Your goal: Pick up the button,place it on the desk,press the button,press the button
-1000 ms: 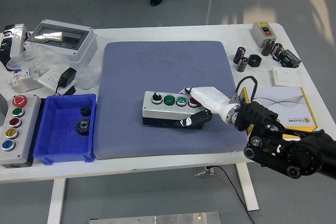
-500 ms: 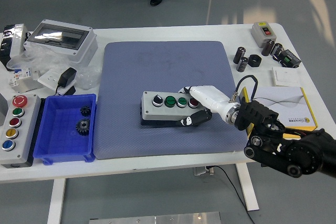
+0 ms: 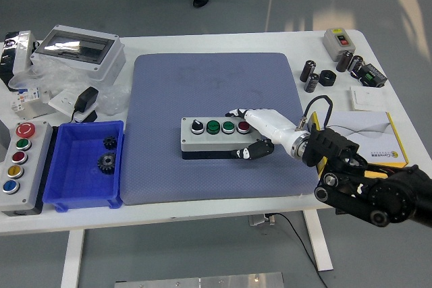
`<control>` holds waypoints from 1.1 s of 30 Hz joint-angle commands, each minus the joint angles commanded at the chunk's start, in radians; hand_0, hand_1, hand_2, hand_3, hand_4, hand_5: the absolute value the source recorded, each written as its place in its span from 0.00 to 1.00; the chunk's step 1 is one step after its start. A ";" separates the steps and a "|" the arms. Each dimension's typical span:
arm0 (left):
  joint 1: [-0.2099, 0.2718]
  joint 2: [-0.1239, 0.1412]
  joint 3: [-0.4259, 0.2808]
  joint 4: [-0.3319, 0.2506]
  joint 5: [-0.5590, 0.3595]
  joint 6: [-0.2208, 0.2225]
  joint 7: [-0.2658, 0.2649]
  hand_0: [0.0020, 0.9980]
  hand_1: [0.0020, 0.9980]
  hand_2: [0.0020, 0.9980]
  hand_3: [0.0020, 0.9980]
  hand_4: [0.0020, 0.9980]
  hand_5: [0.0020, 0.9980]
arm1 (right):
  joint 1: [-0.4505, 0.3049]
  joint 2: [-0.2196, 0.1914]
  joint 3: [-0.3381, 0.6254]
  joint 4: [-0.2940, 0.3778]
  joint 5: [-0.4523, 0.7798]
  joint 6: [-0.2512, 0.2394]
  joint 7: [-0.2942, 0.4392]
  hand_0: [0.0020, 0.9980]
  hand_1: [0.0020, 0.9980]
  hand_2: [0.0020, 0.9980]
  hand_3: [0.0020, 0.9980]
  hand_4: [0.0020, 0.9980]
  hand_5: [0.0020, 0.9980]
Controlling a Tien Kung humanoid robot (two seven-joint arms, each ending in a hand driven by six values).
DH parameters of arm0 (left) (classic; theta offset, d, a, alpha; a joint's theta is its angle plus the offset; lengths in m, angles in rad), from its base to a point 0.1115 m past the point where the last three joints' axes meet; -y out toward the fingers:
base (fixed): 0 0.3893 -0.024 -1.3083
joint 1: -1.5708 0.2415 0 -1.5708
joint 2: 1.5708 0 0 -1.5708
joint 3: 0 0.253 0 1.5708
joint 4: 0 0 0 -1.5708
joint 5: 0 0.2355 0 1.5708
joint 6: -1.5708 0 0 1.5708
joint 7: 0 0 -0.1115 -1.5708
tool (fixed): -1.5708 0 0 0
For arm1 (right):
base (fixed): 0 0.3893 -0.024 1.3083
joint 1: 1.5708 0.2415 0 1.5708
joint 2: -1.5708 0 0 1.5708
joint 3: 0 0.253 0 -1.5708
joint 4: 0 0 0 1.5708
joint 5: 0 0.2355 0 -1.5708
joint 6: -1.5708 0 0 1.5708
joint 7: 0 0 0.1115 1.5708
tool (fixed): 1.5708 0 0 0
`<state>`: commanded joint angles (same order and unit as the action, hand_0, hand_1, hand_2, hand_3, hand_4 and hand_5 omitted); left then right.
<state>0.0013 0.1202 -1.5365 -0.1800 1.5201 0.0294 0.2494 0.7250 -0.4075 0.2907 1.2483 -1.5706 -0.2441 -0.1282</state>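
Observation:
A grey button box (image 3: 214,137) with a black selector, two green buttons and a red button lies on the blue mat (image 3: 216,126), near its middle. My right hand (image 3: 250,133) comes in from the lower right and is shut on the box's right end, its white palm over the top by the red button and black fingers (image 3: 251,151) curled along the front side. The box sits slightly raised at its right end, or rests on the mat; I cannot tell which. My left hand is out of sight.
A blue bin (image 3: 84,165) with gears sits left of the mat, beside a second button box (image 3: 19,158) at the table's left edge. Clear-lidded enclosure (image 3: 77,48) at back left. Capacitors (image 3: 310,74), a small switch box (image 3: 339,40) and a yellow-edged box (image 3: 374,139) stand right.
The right hand has shifted the button box slightly left and up on the mat, and the box now lies more level.

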 joint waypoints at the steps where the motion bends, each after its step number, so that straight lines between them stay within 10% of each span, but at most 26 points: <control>1: 0.000 0.000 0.000 0.000 0.000 0.000 0.000 0.62 0.58 0.56 0.60 0.54 0.27 | 0.000 -0.002 0.001 0.002 0.005 0.001 0.001 0.88 0.84 0.84 0.90 0.48 0.00; 33: 0.005 -0.002 0.007 0.000 -0.001 -0.013 0.002 0.62 0.58 0.56 0.60 0.53 0.25 | 0.003 -0.014 0.034 0.000 0.040 0.049 0.024 0.89 0.87 0.87 0.96 0.56 0.04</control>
<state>0.0064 0.1186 -1.5294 -0.1800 1.5195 0.0168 0.2514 0.7280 -0.4216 0.3247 1.2478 -1.5305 -0.1951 -0.1045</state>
